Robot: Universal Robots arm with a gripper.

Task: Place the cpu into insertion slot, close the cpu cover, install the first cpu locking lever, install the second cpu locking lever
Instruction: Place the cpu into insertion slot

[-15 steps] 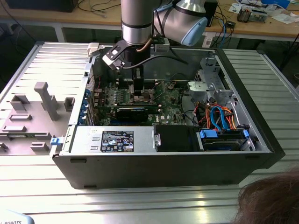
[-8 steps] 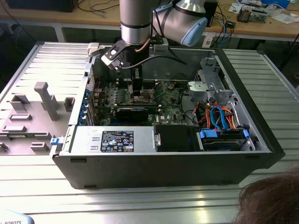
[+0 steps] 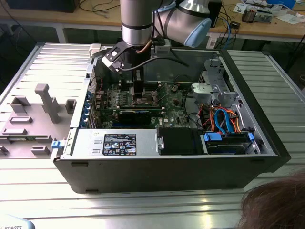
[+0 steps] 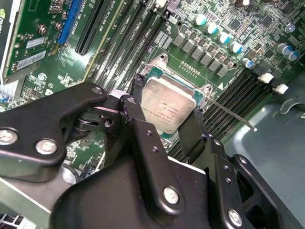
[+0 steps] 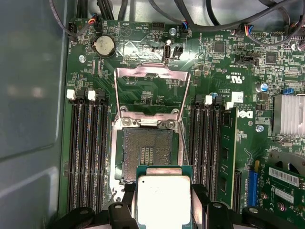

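My gripper (image 5: 163, 202) is shut on the cpu (image 5: 163, 198), a flat square chip with a silver-grey top, its black fingers (image 4: 128, 110) pressing two opposite edges. The cpu (image 4: 169, 109) hangs just above the green motherboard (image 5: 214, 71), beside the insertion slot (image 5: 147, 152) and not in it. The slot's dark pin field lies bare. The cpu cover (image 5: 147, 71), a silvery frame with a square window, is swung open away from the slot. A thin locking lever (image 4: 228, 112) sticks out free. In the exterior view the gripper (image 3: 138, 93) reaches down into the open computer case (image 3: 167, 171).
Black memory slots (image 5: 88, 148) flank the socket on both sides. A finned heatsink (image 5: 288, 114) and an upright card (image 5: 286, 179) stand near it. The power supply (image 3: 116, 142), drive cage (image 3: 214, 86) and cables (image 3: 224, 119) fill the case. A person's head (image 3: 276, 202) shows at the exterior view's lower right.
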